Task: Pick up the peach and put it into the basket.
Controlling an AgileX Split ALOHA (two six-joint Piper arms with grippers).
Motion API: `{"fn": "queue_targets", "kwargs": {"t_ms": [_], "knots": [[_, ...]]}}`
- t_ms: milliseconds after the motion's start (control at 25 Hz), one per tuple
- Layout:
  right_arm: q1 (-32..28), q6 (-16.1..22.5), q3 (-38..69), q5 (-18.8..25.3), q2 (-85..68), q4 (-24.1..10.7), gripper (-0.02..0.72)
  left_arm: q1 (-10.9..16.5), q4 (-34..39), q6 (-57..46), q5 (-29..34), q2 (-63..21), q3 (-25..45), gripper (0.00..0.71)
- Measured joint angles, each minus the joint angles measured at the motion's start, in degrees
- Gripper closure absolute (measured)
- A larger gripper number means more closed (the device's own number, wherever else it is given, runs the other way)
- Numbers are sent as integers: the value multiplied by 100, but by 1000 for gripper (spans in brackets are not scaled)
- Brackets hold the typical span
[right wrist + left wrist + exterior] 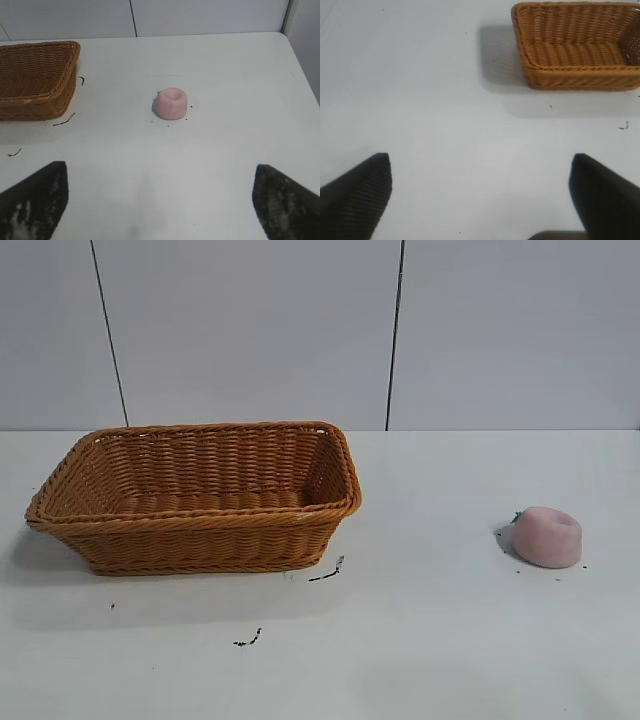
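Wide bare table [440, 640] between the basket [200, 500] and the peach [547, 536], well apart. Open room on every side of the peach; only small dark specks [325, 575] near the basket, perhaps flat debris. Nothing over the basket's open top. Clear stretch ahead of right gripper [160, 200] and left gripper [480, 200], both spread wide.
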Motion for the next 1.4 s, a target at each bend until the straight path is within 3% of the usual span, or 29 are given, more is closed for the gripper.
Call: {"fn": "queue_targets", "kwargs": {"t_ms": [400, 560, 880, 1400], "knots": [[0, 0, 0, -5, 17, 0, 8, 0, 0, 0, 0, 0, 0, 17], [0, 2, -200, -102, 676, 0, 8, 0, 0, 0, 0, 0, 0, 17], [0, 2, -1521, -629, 3765, 18, 8, 0, 0, 0, 0, 0, 0, 17], [82, -49, -4054, -677, 8687, -18, 8, 0, 0, 0, 0, 0, 0, 17]]}}
